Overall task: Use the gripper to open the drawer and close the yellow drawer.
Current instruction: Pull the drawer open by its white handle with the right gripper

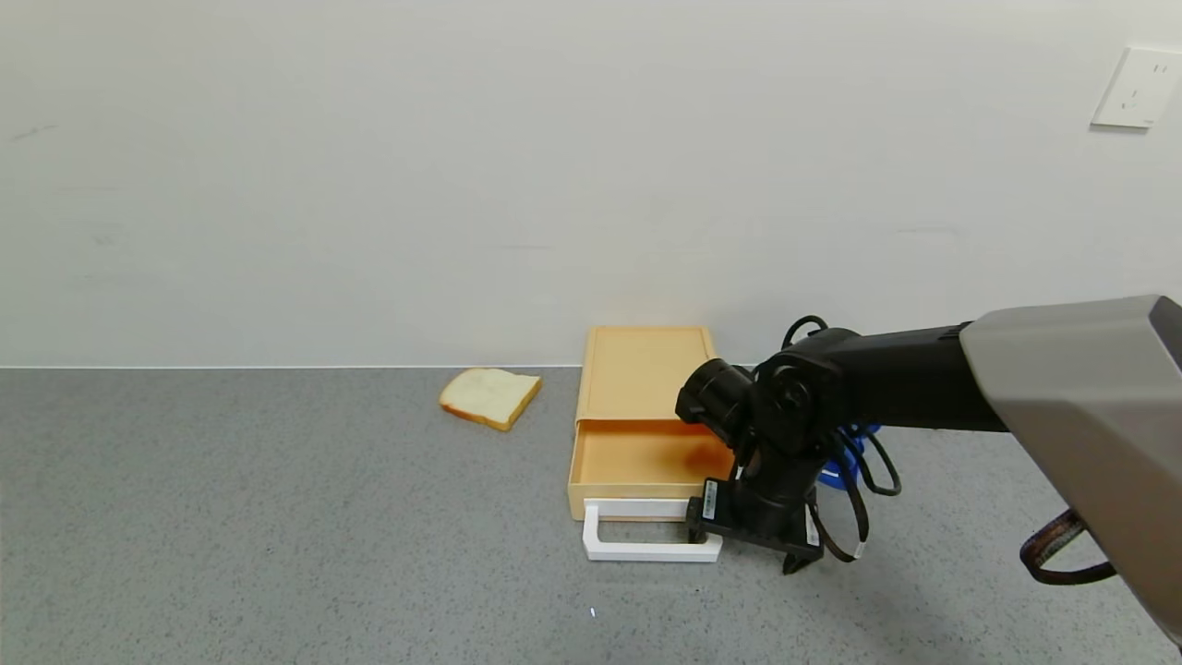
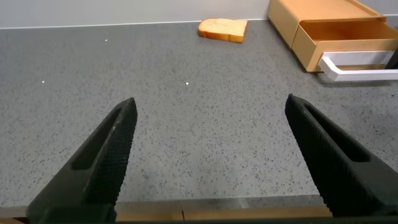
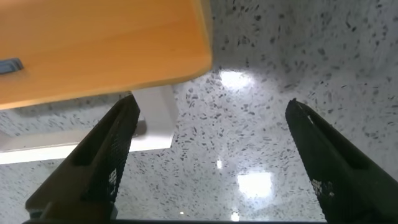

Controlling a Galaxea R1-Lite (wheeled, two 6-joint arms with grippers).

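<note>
- The pale yellow drawer box (image 1: 644, 369) sits on the grey speckled tabletop (image 1: 277, 517), its back against the white wall (image 1: 369, 185).
- Its drawer (image 1: 637, 466) is pulled partly out toward the robot; the orange interior is exposed and appears bare.
- The white loop handle (image 1: 646, 536) projects from the drawer front and lies just above the tabletop.
- The right arm (image 1: 923, 379) reaches in from the right side of the head view, forearm roughly level, wrist bent downward so that the tool points at the tabletop.
- The right tool (image 1: 794, 554) stands at the right end of the handle, just beside the drawer's front corner. In the right wrist view its two fingers (image 3: 102, 162) are spread wide with bare tabletop between them; one finger lies at the handle's end, the other well clear of it. It holds nothing.
- A blue object (image 1: 842, 473) is partly hidden behind the right wrist; its nature cannot be told.
- The left tool (image 2: 211, 155) appears only in its own wrist view, well above the tabletop, well apart from the drawer box, fingers wide apart and holding nothing.
- A slice of bread (image 1: 489, 397) lies flat near the wall, left of the drawer box and apart from it.
- A white wall socket (image 1: 1136, 88) is mounted at upper right.
</note>
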